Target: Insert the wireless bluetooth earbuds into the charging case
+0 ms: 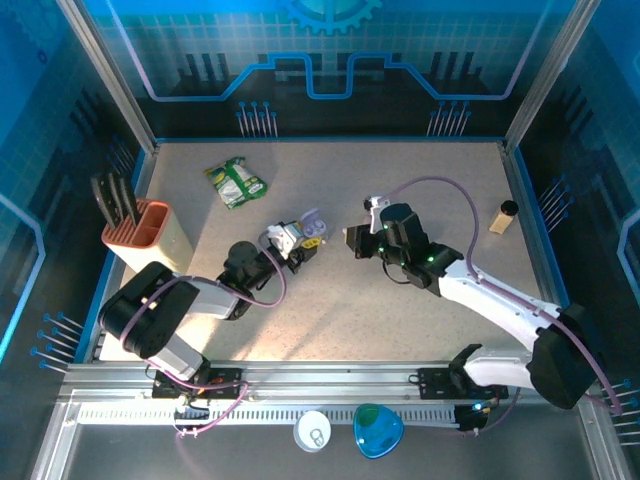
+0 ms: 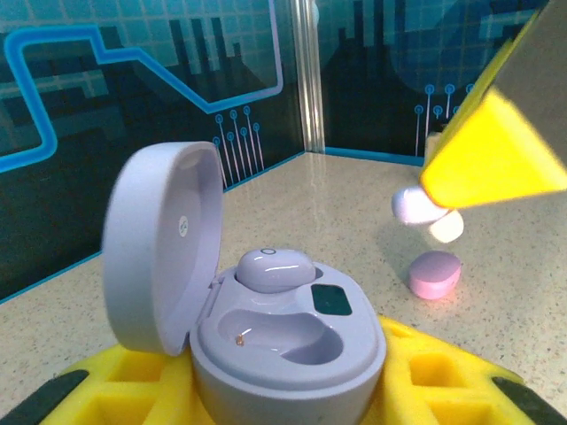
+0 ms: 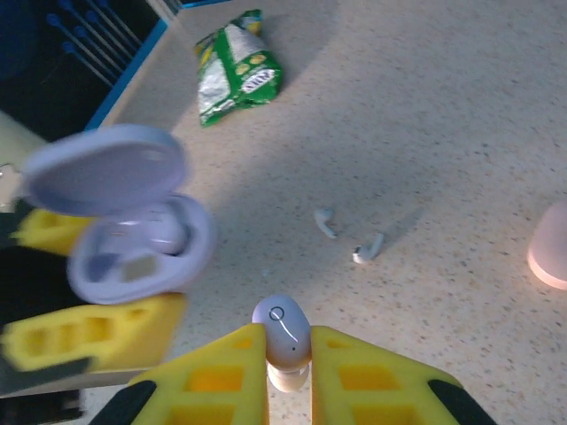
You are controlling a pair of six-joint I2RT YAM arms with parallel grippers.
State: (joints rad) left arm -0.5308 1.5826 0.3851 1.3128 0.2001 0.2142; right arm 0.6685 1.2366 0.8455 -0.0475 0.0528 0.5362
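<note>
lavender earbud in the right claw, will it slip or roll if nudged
Probably slippery: the lavender earbud looks glossy and rounded, pinched at its sides by the right claw. Likely light, being tiny beside the charging case. Set down, it would probably roll.

Speckled beige tabletop enclosed by blue circuit-patterned walls.

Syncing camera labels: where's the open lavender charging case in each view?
Top external: lavender charging case just left of centre.
Left wrist: case lower centre, close up, lid raised at left.
Right wrist: case at left middle, lid open.
Shared landmark: green snack bag, up-left of it in top external, up-right in right wrist; lavender earbud links both wrist views.
</note>
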